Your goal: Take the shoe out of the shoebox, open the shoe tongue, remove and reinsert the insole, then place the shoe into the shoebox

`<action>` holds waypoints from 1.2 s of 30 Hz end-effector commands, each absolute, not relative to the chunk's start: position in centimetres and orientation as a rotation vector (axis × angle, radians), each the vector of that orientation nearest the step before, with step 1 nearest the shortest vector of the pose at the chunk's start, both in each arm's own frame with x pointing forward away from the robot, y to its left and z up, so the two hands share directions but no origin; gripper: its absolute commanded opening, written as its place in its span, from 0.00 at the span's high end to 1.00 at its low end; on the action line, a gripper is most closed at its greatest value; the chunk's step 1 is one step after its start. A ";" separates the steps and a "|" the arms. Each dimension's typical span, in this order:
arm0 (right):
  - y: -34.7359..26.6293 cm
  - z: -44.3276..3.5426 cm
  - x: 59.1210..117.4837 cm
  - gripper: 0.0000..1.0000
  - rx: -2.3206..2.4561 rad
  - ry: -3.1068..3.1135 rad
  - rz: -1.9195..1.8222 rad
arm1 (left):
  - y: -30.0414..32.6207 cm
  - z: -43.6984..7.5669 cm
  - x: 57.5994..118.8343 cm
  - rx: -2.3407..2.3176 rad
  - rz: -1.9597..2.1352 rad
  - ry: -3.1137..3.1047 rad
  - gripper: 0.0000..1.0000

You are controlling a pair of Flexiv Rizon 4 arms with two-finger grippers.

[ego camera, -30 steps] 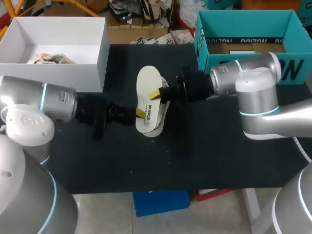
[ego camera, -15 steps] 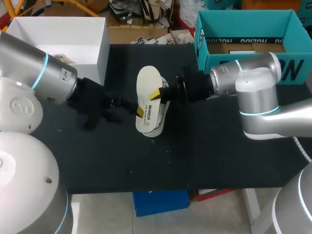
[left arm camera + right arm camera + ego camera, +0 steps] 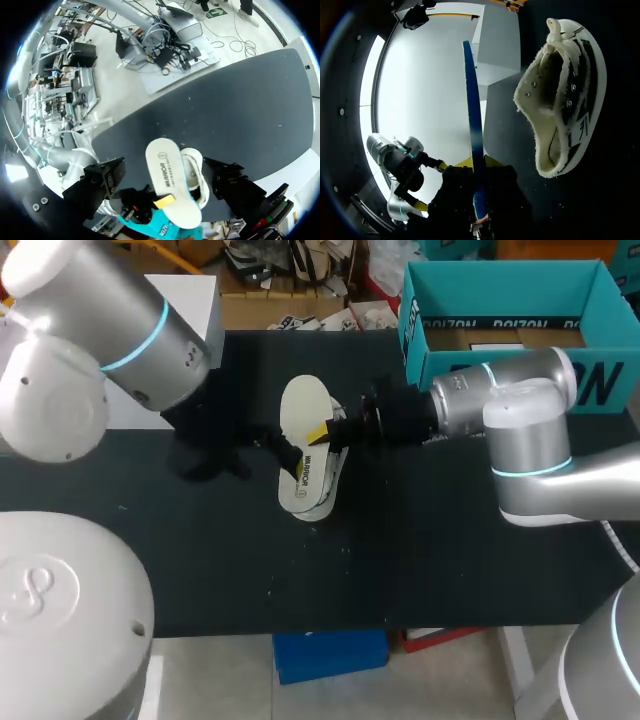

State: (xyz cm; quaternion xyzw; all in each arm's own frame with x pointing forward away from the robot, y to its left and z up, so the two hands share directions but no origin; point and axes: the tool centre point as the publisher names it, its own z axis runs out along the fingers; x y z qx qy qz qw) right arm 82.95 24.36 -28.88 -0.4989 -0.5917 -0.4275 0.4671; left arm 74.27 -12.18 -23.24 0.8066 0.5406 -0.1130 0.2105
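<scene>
The white insole (image 3: 303, 408) is held flat above the black table, with my right gripper (image 3: 325, 432) shut on its side. In the right wrist view the insole (image 3: 472, 125) shows edge-on, blue, between the yellow fingertips (image 3: 492, 161). The cream canvas shoe (image 3: 318, 488) stands upright on the table just under and beside the insole. Seen from the right wrist, the shoe (image 3: 565, 100) has its mouth facing the insole. My left gripper (image 3: 290, 458) is open at the insole's left edge. In the left wrist view the insole (image 3: 167, 180) and shoe (image 3: 196, 172) lie between the left gripper's wide-spread black fingers (image 3: 102, 182), untouched.
The teal shoebox (image 3: 510, 310) stands open at the back right, behind my right arm. A white box (image 3: 200, 290) sits at the back left, mostly hidden by my raised left arm. Bare black tabletop (image 3: 420, 560) stretches in front of the shoe.
My left gripper has opened off the insole's left edge. The left arm has swung up and back. The right arm, insole and shoe have stayed put.
</scene>
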 end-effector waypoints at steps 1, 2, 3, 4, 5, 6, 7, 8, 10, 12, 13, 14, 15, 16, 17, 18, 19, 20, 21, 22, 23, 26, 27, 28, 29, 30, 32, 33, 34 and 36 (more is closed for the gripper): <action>24.5 -28.9 83.0 1.00 -1.224 -1.451 -1.049 | -12.8 -22.9 74.8 2.515 0.218 1.727 0.00; 24.5 -28.9 83.0 1.00 -1.224 -1.451 -1.049 | -12.8 -22.9 74.8 2.515 0.218 1.727 0.00; 24.5 -28.9 83.0 1.00 -1.224 -1.451 -1.049 | -13.0 -23.1 74.6 2.518 0.203 1.746 0.00; 24.5 -28.9 83.0 1.00 -1.224 -1.451 -1.049 | -13.2 -23.2 74.6 2.487 0.194 1.810 0.00; 24.5 -28.9 83.0 1.00 -1.224 -1.451 -1.049 | -13.3 -23.3 74.8 2.463 0.184 1.871 0.00; 24.5 -28.9 83.0 1.00 -1.224 -1.451 -1.049 | -13.4 -23.3 74.9 2.426 0.175 1.902 0.00; 24.5 -28.9 83.0 1.00 -1.224 -1.451 -1.049 | -13.5 -23.2 75.0 2.389 0.172 1.941 0.00; 24.5 -28.9 83.0 1.00 -1.224 -1.451 -1.049 | -13.7 -23.3 75.3 2.374 0.157 1.962 0.00; 24.5 -28.9 83.0 1.00 -1.224 -1.451 -1.049 | -14.0 -23.4 75.6 2.359 0.146 2.013 0.00; 24.5 -28.9 83.0 1.00 -1.224 -1.451 -1.049 | -14.1 -23.6 75.6 2.351 0.159 2.011 0.00; 24.5 -28.9 83.0 1.00 -1.224 -1.451 -1.049 | -14.2 -23.6 75.6 2.342 0.160 2.017 0.00; 24.5 -28.9 83.0 1.00 -1.224 -1.451 -1.049 | -14.2 -23.7 75.6 2.337 0.157 2.008 0.00; 24.5 -28.9 83.0 1.00 -1.224 -1.451 -1.049 | -14.3 -23.7 75.6 2.333 0.147 2.002 0.00; 24.5 -28.9 83.0 1.00 -1.224 -1.451 -1.049 | -14.3 -23.7 75.6 2.324 0.146 2.007 0.00; 24.5 -28.9 83.0 1.00 -1.224 -1.451 -1.049 | -14.3 -23.8 75.7 2.321 0.143 1.995 0.00; 24.5 -28.9 83.0 1.00 -1.224 -1.451 -1.049 | -14.2 -23.8 75.8 2.316 0.134 1.993 0.00; 24.5 -28.9 83.0 1.00 -1.224 -1.451 -1.049 | -14.2 -23.7 75.9 2.311 0.134 1.998 0.00; 24.5 -28.9 83.0 1.00 -1.224 -1.451 -1.049 | -14.2 -23.7 76.1 2.301 0.128 1.991 0.00; 24.5 -28.9 83.0 1.00 -1.224 -1.451 -1.049 | -14.2 -23.6 76.2 2.290 0.112 1.982 0.00; 24.5 -28.9 83.0 1.00 -1.224 -1.451 -1.049 | -14.1 -23.4 76.3 2.287 0.110 1.980 0.00; 24.5 -28.9 83.0 1.00 -1.224 -1.451 -1.049 | -14.2 -23.3 76.5 2.274 0.105 1.969 0.00; 24.5 -28.9 83.0 1.00 -1.224 -1.451 -1.049 | -14.2 -23.1 76.8 2.260 0.086 1.957 0.00; 24.5 -28.9 83.0 1.00 -1.224 -1.451 -1.049 | -14.2 -23.0 76.9 2.255 0.084 1.952 0.00; 24.5 -28.9 83.0 1.00 -1.224 -1.451 -1.049 | -14.3 -23.0 77.0 2.253 0.082 1.951 0.00; 24.5 -28.9 83.0 1.00 -1.224 -1.451 -1.049 | -14.3 -22.9 77.1 2.252 0.080 1.949 0.00; 24.5 -28.9 83.0 1.00 -1.224 -1.451 -1.049 | -14.4 -22.8 77.2 2.250 0.080 1.948 0.00; 24.5 -28.9 83.0 1.00 -1.224 -1.451 -1.049 | -14.6 -22.7 77.4 2.247 0.077 1.949 0.00; 24.5 -28.9 83.0 1.00 -1.224 -1.451 -1.049 | -14.7 -22.7 77.5 2.245 0.077 1.950 0.00; 24.5 -28.9 83.0 1.00 -1.224 -1.451 -1.049 | -14.8 -22.7 77.6 2.242 0.070 1.950 0.00; 24.5 -28.9 83.0 1.00 -1.224 -1.451 -1.049 | -15.0 -22.8 77.8 2.244 0.067 1.953 0.00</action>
